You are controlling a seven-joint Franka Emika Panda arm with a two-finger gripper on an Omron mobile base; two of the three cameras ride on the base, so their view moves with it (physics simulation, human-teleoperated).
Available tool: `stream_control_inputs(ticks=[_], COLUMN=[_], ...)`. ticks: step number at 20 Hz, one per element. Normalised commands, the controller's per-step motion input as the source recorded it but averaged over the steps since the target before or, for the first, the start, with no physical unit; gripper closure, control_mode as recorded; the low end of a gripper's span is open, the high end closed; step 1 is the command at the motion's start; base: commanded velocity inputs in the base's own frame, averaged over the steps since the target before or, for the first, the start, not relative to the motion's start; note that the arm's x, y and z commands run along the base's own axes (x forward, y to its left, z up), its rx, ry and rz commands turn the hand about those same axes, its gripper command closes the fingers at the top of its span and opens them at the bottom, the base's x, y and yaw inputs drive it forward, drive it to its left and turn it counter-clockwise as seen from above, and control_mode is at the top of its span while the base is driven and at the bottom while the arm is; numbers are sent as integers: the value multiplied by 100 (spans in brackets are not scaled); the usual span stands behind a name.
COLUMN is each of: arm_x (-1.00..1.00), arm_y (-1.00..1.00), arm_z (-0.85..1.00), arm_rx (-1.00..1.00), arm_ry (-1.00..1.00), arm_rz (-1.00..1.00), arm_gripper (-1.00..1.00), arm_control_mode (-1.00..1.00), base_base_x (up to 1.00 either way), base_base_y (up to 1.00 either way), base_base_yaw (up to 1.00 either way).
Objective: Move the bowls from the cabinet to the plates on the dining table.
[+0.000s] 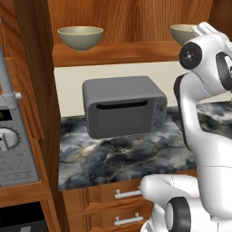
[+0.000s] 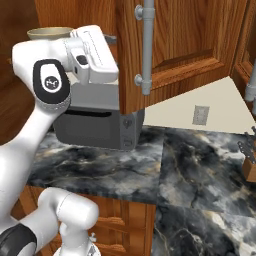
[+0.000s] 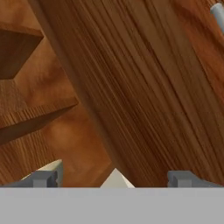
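One grey-olive bowl (image 1: 80, 37) sits on the left of the wooden shelf (image 1: 118, 52) inside the open cabinet. A second bowl (image 1: 182, 31) stands at the shelf's right end, half hidden behind my arm; its rim (image 2: 49, 33) peeks over the arm in the right base view. My gripper (image 3: 113, 178) is open and holds nothing, its fingertips (image 3: 43, 178) spread wide. It faces the cabinet's wood at close range, raised to shelf height near the right bowl. The plates and the dining table are out of view.
A grey toaster oven (image 1: 123, 108) stands on the marbled counter (image 1: 127, 158) under the shelf. The open cabinet door (image 2: 190, 45) with its silver bar handle (image 2: 146, 47) hangs just right of my hand. A knife block (image 2: 248, 167) sits at the far right, drawers (image 1: 122, 199) below.
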Motion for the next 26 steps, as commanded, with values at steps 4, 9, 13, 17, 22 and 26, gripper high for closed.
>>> stream_control_inputs(ticks=[4,9,13,17,22,26], arm_x=[21,29,17,-41,-24,40], arm_y=[1,4,-6,8,34,12], arm_z=[0,0,0,-7,-18,-7], arm_rx=[3,2,3,2,0,3], arm_ry=[1,2,1,-4,-5,0], arm_rz=[-4,-1,-1,0,0,0], arm_gripper=[-100,-100,-100,-100,-100,-100], arm_control_mode=[-100,-100,-100,-100,-100,-100], base_base_x=[0,0,0,0,0,0], base_base_y=[0,0,0,0,0,0], base_base_yaw=[0,0,0,0,0,0])
